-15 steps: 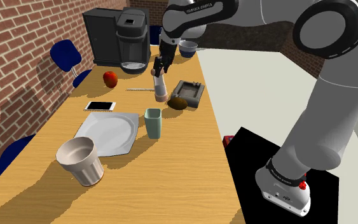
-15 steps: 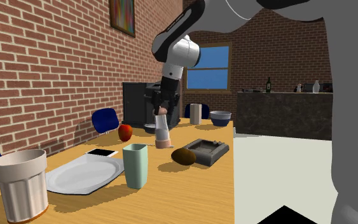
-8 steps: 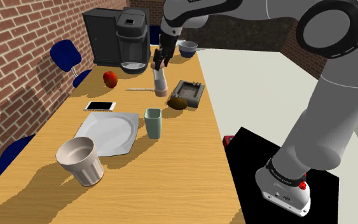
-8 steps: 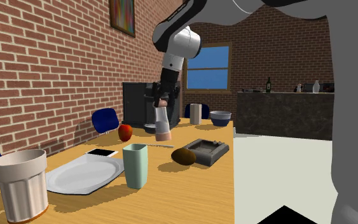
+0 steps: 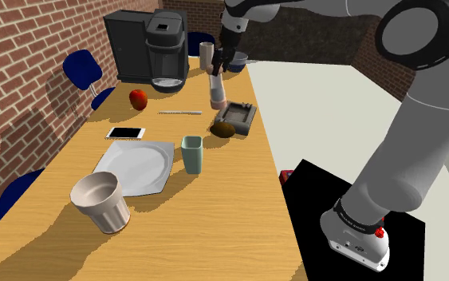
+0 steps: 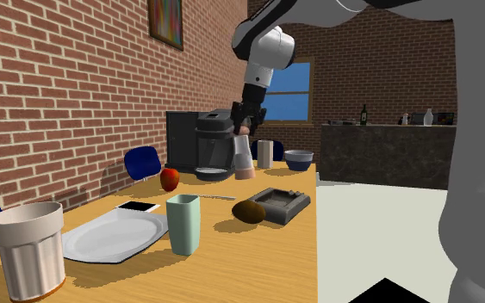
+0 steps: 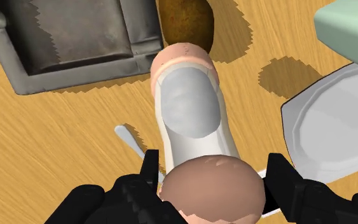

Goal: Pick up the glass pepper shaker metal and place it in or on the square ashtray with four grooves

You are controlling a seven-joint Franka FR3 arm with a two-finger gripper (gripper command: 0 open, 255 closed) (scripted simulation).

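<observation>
**Claw.** The claw (image 5: 219, 64) is pinching the pepper shaker (image 5: 217, 90) at its capped upper end. The wrist view shows one black finger on each side of the cap.

**Task item.** The shaker hangs directly beneath the claw, base lowermost and close to upright. It appears clear of the bench (image 5: 214, 227). Judgement: gripping at the top leaves the base free, so the shaker can be set down standing.

**Target.** The square grey ashtray (image 5: 237, 115) lies below the claw, slightly toward the shoulder view's right. In the wrist view the shaker's base sits just beside the ashtray's rim and is not yet over its well. Judgement: this is the carrying stage. What remains is a small sideways shift, then lowering and release.

**Containers and contents.**
- Ashtray: the well is bare.
- Brown rounded lump (image 5: 224, 128): it rests on the bench just beside the ashtray, below the claw on the stand's side. It is not inside anything. Judgement: it could be knocked if the shaker comes down short of the well.
- Green cup (image 5: 191, 154): it stands well away from the claw toward the stand, and nothing is visible in it.
- Plate (image 5: 137, 166): it sits beside the green cup and is bare.
- Ribbed cup (image 5: 100, 201): this is the item farthest from the claw, and it looks empty.
- Bowl (image 5: 237, 60): it sits beyond the claw, and its contents cannot be told.
</observation>
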